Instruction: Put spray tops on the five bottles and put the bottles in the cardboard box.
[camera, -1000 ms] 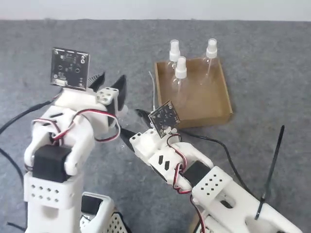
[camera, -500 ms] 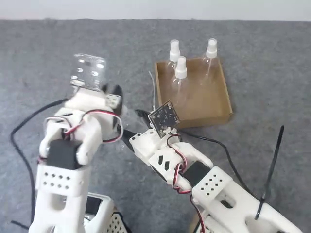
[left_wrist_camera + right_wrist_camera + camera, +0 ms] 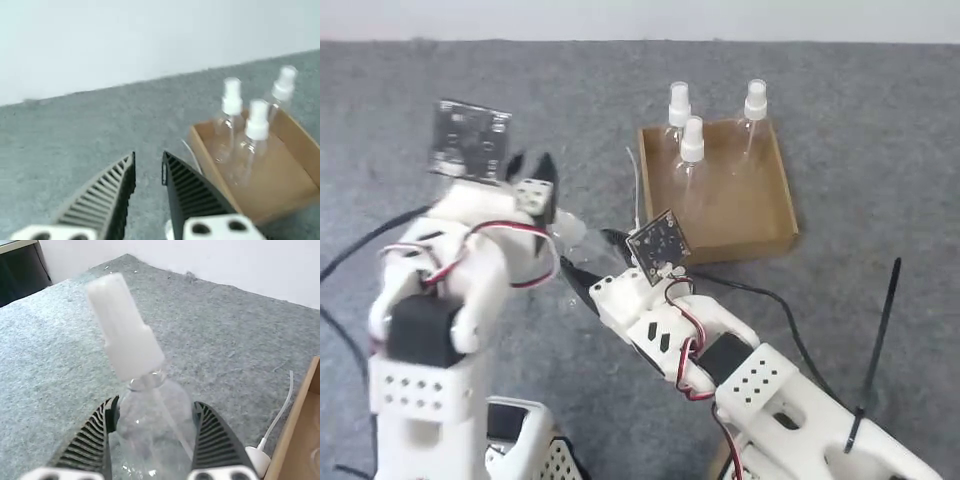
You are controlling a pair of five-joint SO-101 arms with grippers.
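Grey felt surface (image 3: 880,120). Beside the cardboard box (image 3: 740,245), right gripper (image 3: 155,410) fingers pinch a capped bottle (image 3: 145,385); left gripper (image 3: 148,165) fingers stand slightly spread, empty. Risk: the smooth bottle may slip, or strike the box's three bottles (image 3: 692,150).

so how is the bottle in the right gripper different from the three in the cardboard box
The held bottle is clamped in the right gripper, outside the cardboard box. The three boxed bottles stand upright and free inside it. The held bottle's spray top looks cocked on the neck, while the boxed bottles' tops sit straight. All four are clear bottles with white spray tops.
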